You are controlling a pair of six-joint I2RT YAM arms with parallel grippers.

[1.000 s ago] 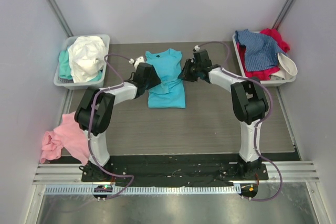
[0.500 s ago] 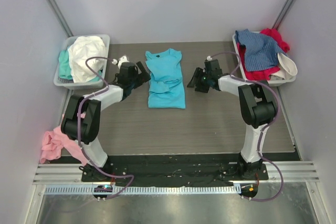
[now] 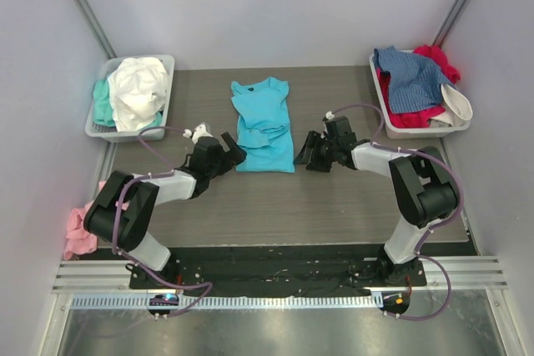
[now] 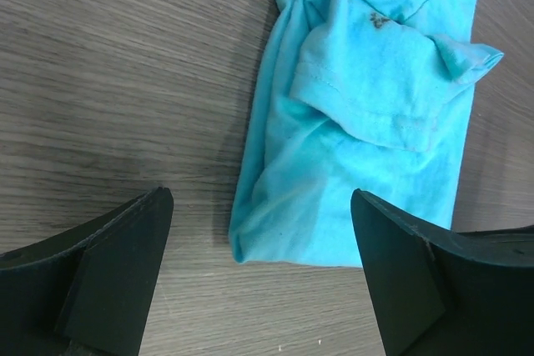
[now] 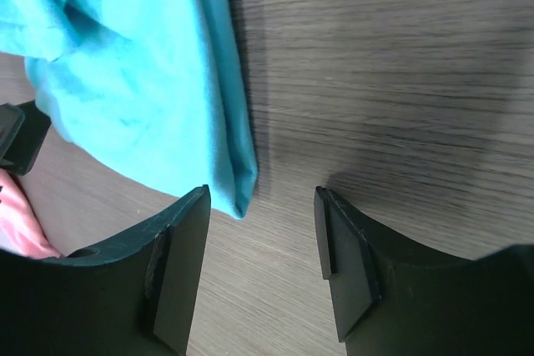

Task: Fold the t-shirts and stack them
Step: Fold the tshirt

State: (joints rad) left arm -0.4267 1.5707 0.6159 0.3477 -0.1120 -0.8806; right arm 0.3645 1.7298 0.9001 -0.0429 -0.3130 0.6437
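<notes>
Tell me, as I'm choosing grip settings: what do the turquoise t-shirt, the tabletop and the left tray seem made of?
Turquoise t-shirt: soft matte knit cloth, likely cotton jersey; it wrinkles and shows stitched hems.
Tabletop: grey-brown wood-grain, matte, possibly laminate; streaked grain lines.
Left tray: pale grey plastic, apparently; smooth thin walls.

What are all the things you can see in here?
turquoise cloth t-shirt: one, turquoise, folded narrow, mid-table.
white cloth t-shirt: one, white, heaped in left tray.
mint cloth t-shirt: one, mint, under the white one.
denim-blue cloth t-shirt: one, blue, atop right tray.
red cloth t-shirt: one, red, under the blue one.
whitish cloth piece: one, whitish, right tray's outer edge.
pink cloth t-shirt: one, pink, crumpled beside table's left edge.
pale grey plastic trays: two, grey, back corners.
grey-brown wooden table: one, grey-brown, centre.
robot arms: two, white and black, near edge.
left claw and right claw: two, black, open, flanking turquoise shirt.
</notes>
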